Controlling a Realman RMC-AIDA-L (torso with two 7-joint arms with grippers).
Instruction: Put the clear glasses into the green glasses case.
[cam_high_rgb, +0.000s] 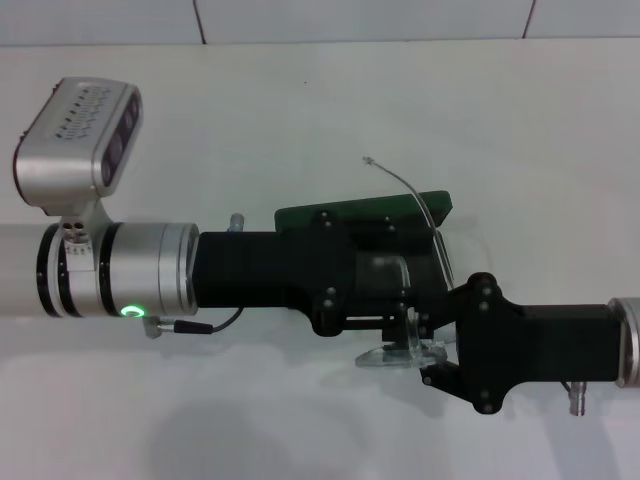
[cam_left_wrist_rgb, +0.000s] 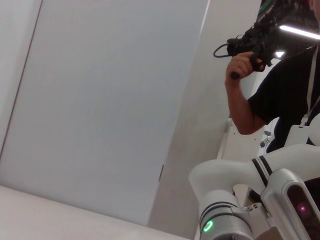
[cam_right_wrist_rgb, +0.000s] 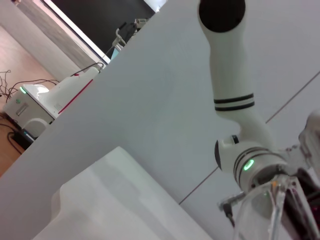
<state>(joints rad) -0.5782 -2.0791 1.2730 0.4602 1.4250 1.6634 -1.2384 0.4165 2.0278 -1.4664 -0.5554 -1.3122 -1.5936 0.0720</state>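
The clear glasses (cam_high_rgb: 402, 352) sit at the meeting point of the two arms, just past centre toward 4 o'clock in the head view. Their curved transparent lens lies low against the tip of the right gripper (cam_high_rgb: 432, 362), while one thin clear arm rises from it and arcs up over the green glasses case (cam_high_rgb: 362, 212) toward 12 o'clock, ending in a small hooked tip. The right gripper's fingers appear clamped on the lens end of the glasses, though the black housing hides most of the contact. The left gripper (cam_high_rgb: 385, 290) reaches in from 9 o'clock, its black body covering part of the case; its fingers are apart.

The case shows as a dark green, flat strip with a rounded corner, peeking out at the 12 o'clock edge of the left gripper, and a dark part between and beyond the gripper's fingers. The glasses are glossy, colourless plastic, and in the right wrist view they (cam_right_wrist_rgb: 272, 205) appear as clear struts close to the lens. The table (cam_high_rgb: 300, 110) is plain matte white.
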